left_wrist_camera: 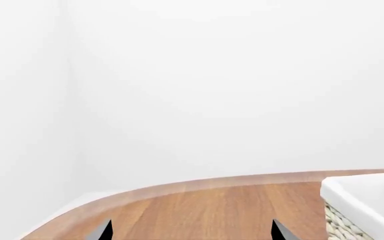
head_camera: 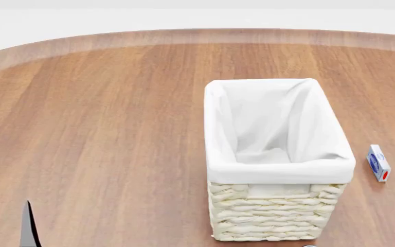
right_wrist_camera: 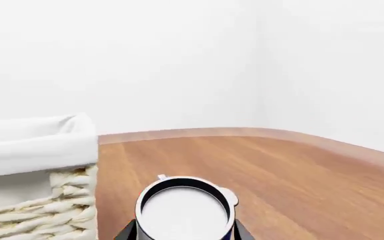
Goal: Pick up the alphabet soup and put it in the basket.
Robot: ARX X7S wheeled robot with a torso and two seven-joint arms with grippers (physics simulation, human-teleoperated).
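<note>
The right wrist view best shows the alphabet soup point(right_wrist_camera: 185, 212): its white top with a dark blue rim sits between the right gripper's point(right_wrist_camera: 184, 231) dark fingers point(right_wrist_camera: 240, 231), which press against its sides, just beside the basket point(right_wrist_camera: 35, 145). From the head view only a sliver of the can's rim shows at the bottom edge; the basket point(head_camera: 280, 167) stands on the tabletop point(head_camera: 94, 128) with a small blue-and-white box point(head_camera: 378, 162) at its 3 o'clock, print too small to read. The left gripper's point(left_wrist_camera: 190, 231) fingers point(left_wrist_camera: 104, 231) stand wide apart, holding nothing.
</note>
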